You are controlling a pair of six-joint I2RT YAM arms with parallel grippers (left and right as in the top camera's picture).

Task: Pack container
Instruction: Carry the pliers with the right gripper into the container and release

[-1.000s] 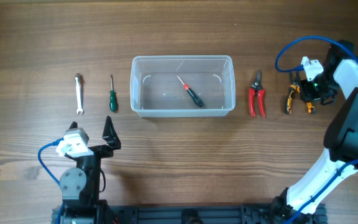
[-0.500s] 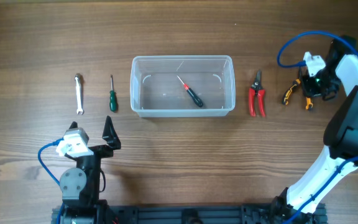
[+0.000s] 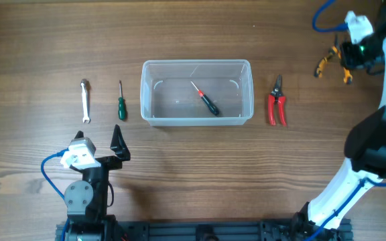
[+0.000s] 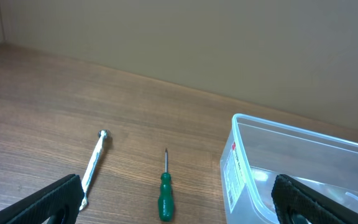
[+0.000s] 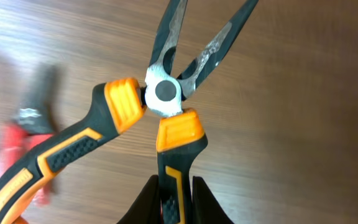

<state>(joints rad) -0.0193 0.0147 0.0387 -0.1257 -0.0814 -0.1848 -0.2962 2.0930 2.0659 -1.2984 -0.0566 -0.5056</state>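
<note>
Right gripper (image 5: 174,198): clamped on one orange handle of the pliers (image 5: 166,93), which I've just lifted from 3 toward 2 o'clock.
Left gripper (image 4: 179,190): 8 o'clock, fingers wide, empty.
Container (image 3: 196,64): centre, one screwdriver (image 3: 206,102) inside.
Meaning: the carry to the tub comes next; the grip looks off-centre, I think.

**A:** What lies ahead of the left fingers (image 4: 48,202)?

**B:** On the table (image 3: 193,174), the wrench (image 4: 94,165) lies ahead of the left one. A screwdriver (image 4: 164,193) lies beside it, toward the middle. The container (image 4: 235,168) stands ahead of the right one, and a second screwdriver (image 3: 206,100) lies in it.

**A:** And at the right fingers (image 5: 143,202)?

**B:** One handle of the pliers (image 5: 166,93) sits between them. The cutters (image 3: 277,104) lie on the table, to their left.
</note>
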